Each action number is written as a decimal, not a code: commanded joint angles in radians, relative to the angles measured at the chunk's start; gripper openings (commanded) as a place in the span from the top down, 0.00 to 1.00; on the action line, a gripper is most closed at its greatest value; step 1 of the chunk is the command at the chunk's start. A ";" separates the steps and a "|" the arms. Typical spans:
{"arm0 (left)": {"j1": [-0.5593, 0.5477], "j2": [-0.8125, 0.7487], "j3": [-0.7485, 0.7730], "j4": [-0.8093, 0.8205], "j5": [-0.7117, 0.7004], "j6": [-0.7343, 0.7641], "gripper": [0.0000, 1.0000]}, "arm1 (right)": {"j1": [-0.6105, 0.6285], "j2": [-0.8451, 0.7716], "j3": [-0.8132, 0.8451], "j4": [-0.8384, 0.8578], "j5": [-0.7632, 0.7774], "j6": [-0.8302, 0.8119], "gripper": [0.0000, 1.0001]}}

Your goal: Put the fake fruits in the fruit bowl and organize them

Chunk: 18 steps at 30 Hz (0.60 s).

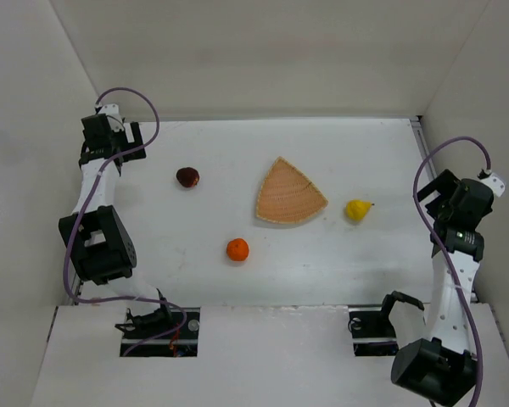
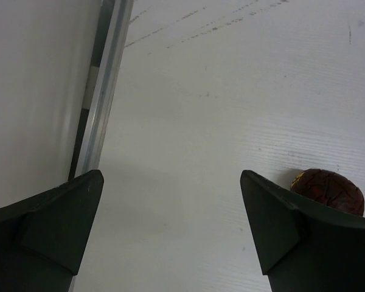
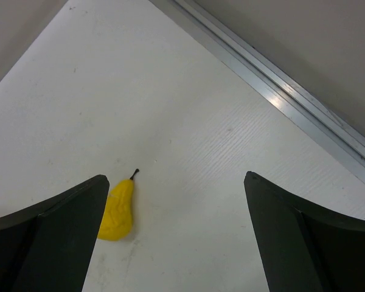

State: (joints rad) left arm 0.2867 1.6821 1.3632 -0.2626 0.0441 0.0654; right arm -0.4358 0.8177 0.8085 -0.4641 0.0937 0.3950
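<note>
The woven tan fruit bowl [image 1: 289, 192] lies empty at the table's middle. The maroon fruit [image 1: 187, 176] sits left of it and peeks out behind my left gripper's right finger in the left wrist view [image 2: 328, 190]. The orange fruit [image 1: 237, 249] lies nearer the front. The yellow pear [image 1: 357, 209] lies right of the bowl and shows in the right wrist view [image 3: 117, 210] beside the left finger. My left gripper [image 1: 114, 136] [image 2: 170, 201] is open and empty at the far left. My right gripper [image 1: 445, 197] [image 3: 173, 207] is open and empty at the right.
White walls close in the table on the left, back and right. An aluminium rail runs along the left edge [image 2: 103, 91] and along the right edge [image 3: 280, 91]. Cables loop over both arms.
</note>
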 commanded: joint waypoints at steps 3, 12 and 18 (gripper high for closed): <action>0.010 -0.058 0.010 0.004 0.042 -0.023 0.00 | 0.038 -0.012 0.011 0.027 0.012 -0.034 0.00; -0.194 -0.055 -0.006 -0.036 0.209 0.160 0.00 | 0.166 0.026 0.008 0.018 0.084 -0.087 0.00; -0.300 0.065 0.019 -0.020 0.106 0.238 0.00 | 0.229 0.047 -0.009 0.013 0.092 -0.087 0.00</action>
State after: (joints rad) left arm -0.0113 1.6951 1.3609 -0.2962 0.1837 0.2424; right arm -0.2276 0.8658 0.8040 -0.4644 0.1562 0.3237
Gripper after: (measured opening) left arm 0.997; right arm 0.999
